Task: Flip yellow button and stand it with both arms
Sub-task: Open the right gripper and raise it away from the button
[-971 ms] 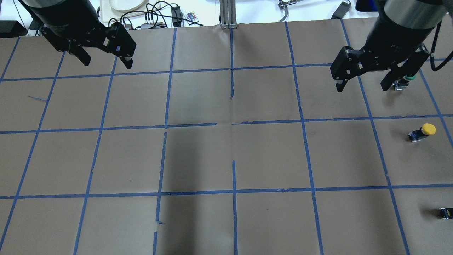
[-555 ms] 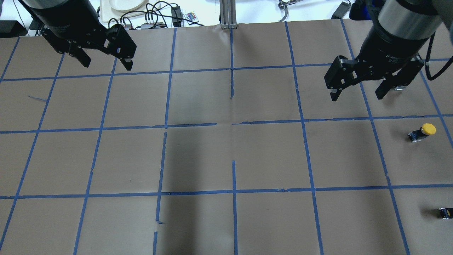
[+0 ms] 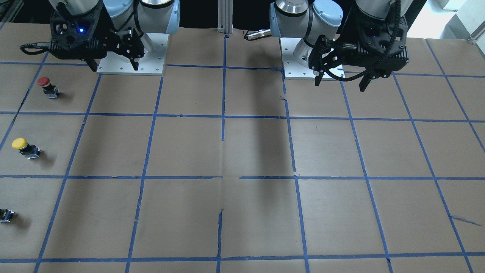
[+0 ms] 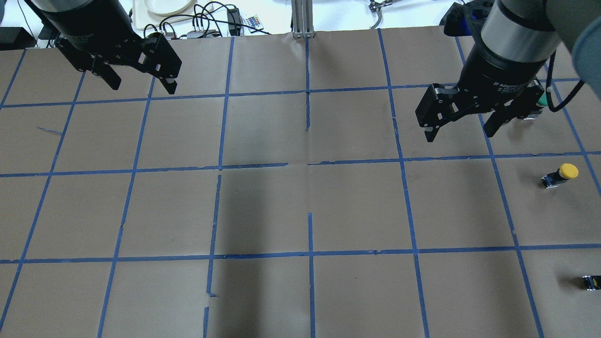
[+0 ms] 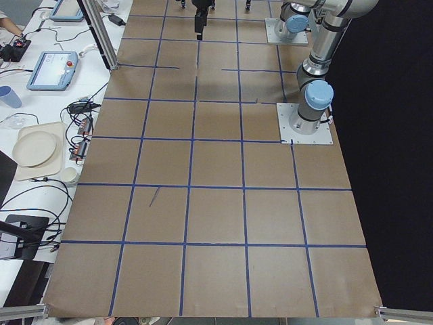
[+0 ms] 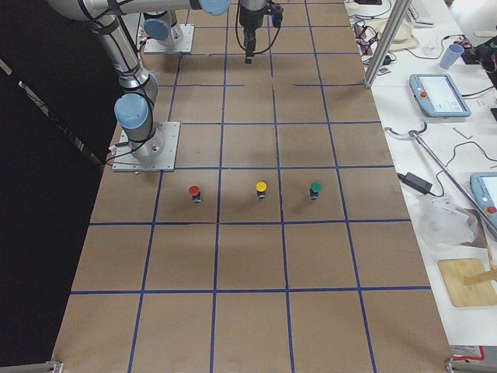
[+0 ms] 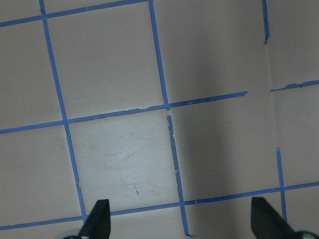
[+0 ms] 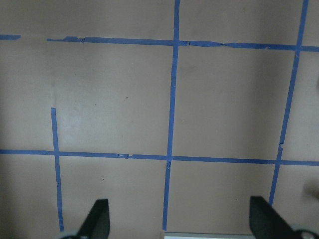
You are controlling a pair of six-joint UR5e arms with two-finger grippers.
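The yellow button (image 4: 562,175) stands on the brown paper at the table's right side. Its yellow cap seems to point up, above the black body. It also shows in the front-facing view (image 3: 23,146) and in the right exterior view (image 6: 261,189). My right gripper (image 4: 460,133) is open and empty. It hovers about one grid square away from the button, toward the table's middle. My left gripper (image 4: 142,84) is open and empty, high over the far left. Both wrist views show only taped paper between open fingers.
A red-capped button (image 3: 46,85) and a green-capped button (image 6: 315,189) stand in line on either side of the yellow one. The green one (image 4: 541,101) is partly hidden behind my right gripper. Blue tape marks a grid. Cables and plates (image 4: 164,5) lie beyond the far edge.
My right gripper has moved toward the table's middle and a little nearer, staying open. The left gripper has barely moved. The buttons have not moved.
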